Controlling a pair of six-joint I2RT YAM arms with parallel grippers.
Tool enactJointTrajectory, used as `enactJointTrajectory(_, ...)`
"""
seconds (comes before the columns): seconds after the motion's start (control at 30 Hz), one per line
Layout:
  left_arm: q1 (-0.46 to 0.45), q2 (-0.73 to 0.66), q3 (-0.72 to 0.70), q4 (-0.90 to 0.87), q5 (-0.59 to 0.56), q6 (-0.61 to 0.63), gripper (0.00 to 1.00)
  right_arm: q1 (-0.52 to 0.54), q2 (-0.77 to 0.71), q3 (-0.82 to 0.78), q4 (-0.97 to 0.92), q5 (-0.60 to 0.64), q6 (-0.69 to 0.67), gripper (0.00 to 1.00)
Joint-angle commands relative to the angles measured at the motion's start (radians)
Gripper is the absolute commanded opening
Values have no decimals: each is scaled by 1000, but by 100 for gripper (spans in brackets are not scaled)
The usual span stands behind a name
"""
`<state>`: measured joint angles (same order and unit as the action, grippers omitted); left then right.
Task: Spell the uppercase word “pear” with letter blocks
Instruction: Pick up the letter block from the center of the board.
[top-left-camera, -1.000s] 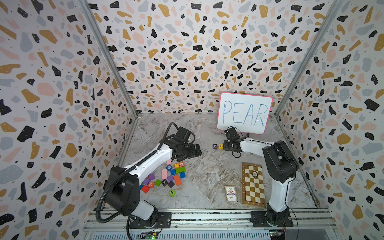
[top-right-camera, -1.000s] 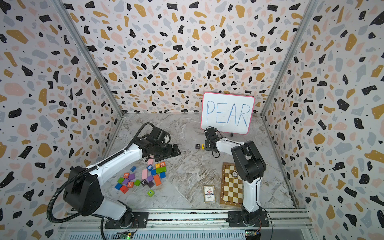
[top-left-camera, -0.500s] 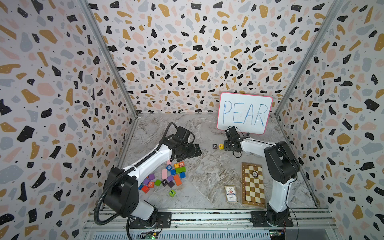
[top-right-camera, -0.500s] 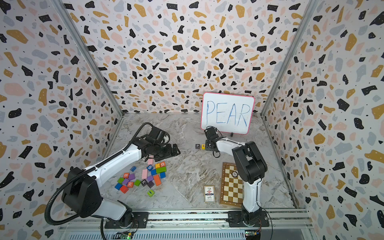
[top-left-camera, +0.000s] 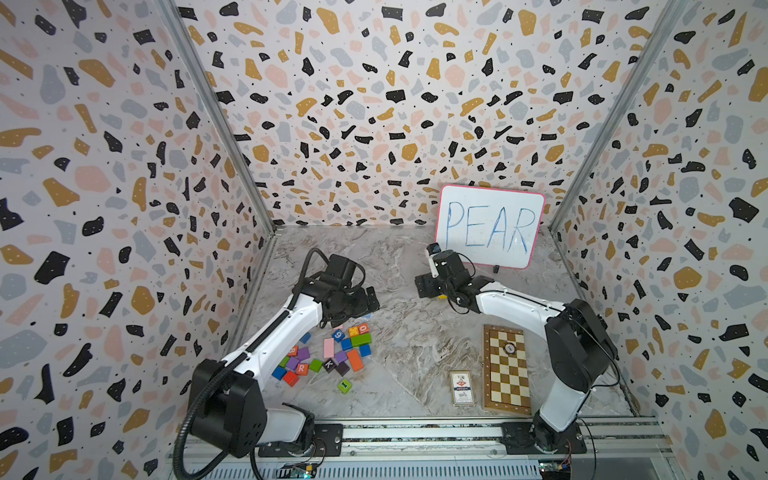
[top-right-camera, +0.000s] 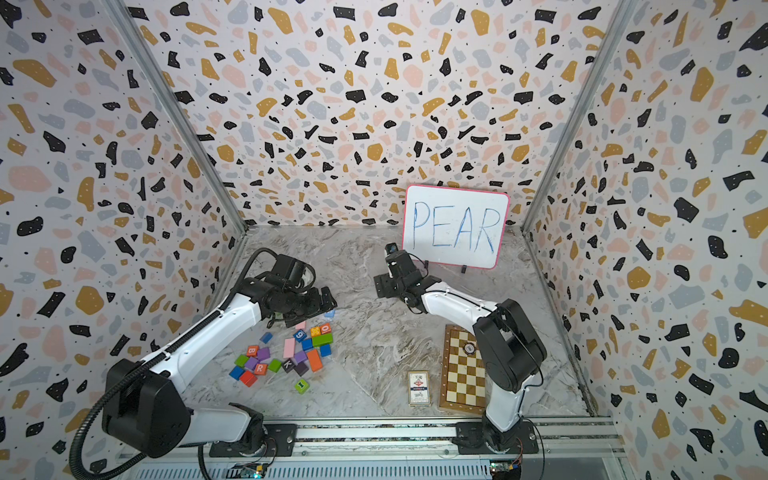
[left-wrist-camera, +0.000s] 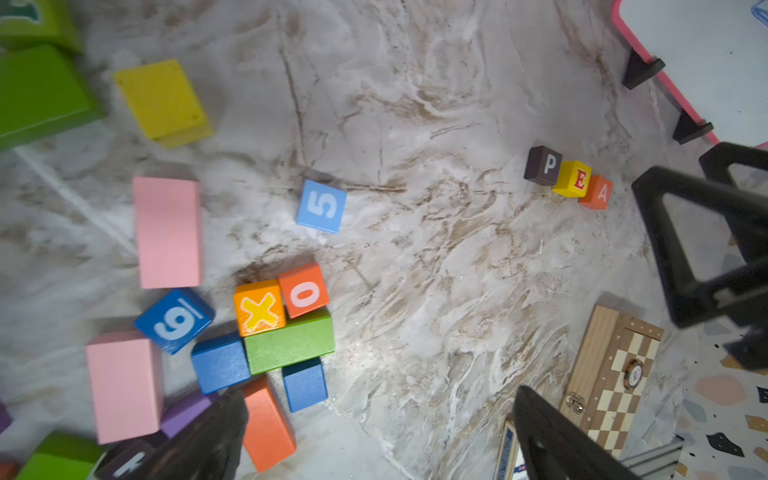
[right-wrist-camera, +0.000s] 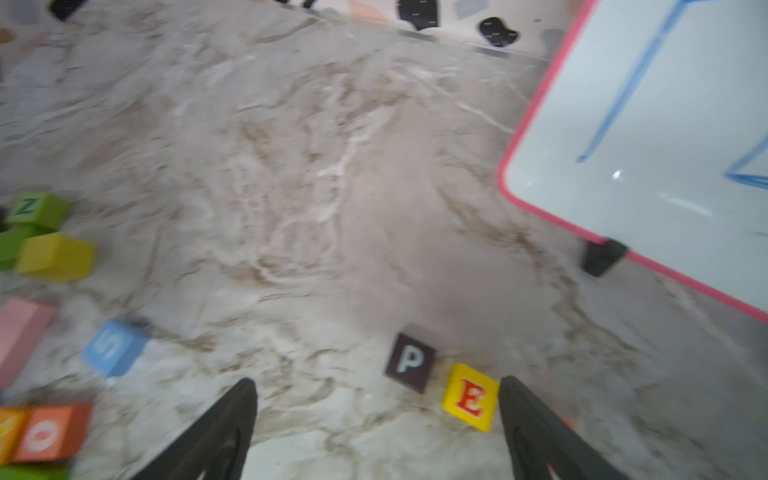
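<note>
Top views, both: the R block (top-left-camera: 302, 368) is seen lying in the loose pile (top-left-camera: 355, 359) beside the left arm (top-left-camera: 282, 332). At that pile's far edge the left gripper (top-left-camera: 368, 301) is held spread wide, empty. Further right, the P block (left-wrist-camera: 543, 165), E block (left-wrist-camera: 575, 179) and A block (left-wrist-camera: 597, 192) are lined up close together before the whiteboard (top-left-camera: 490, 226), with the right gripper (right-wrist-camera: 378, 382) hung over them, jaws parted wide, nothing gripped

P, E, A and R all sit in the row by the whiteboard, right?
No: only P, E and A sit in that row, per the left wrist view. R lies in the pile, seen in both top views.
</note>
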<state>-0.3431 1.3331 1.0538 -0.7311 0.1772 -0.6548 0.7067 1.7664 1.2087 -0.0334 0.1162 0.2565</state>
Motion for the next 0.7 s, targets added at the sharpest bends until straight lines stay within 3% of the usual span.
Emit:
enactJointTrajectory(0.0,57,-77,-39,-90,-58,29,99,61,-49,-21,40,-98,-59,99)
enactJointTrajectory(0.1,127,-135,-96,-143,-104,13,99,112,-61,-29,53,-156,-73,100)
enactJointTrajectory(0.3,337,-246,-249,-195,-153,-44,86,214,-52,-26,47,-210,-91,100)
enactJointTrajectory(0.43,384,-274,-256,-200,-199,-83,82,245,-53,-36,52,-239,-84,100)
enactJointTrajectory(0.67,499,-214,-357,-124,-162,-172,68,254,-67,-75,66,-278,-69,100)
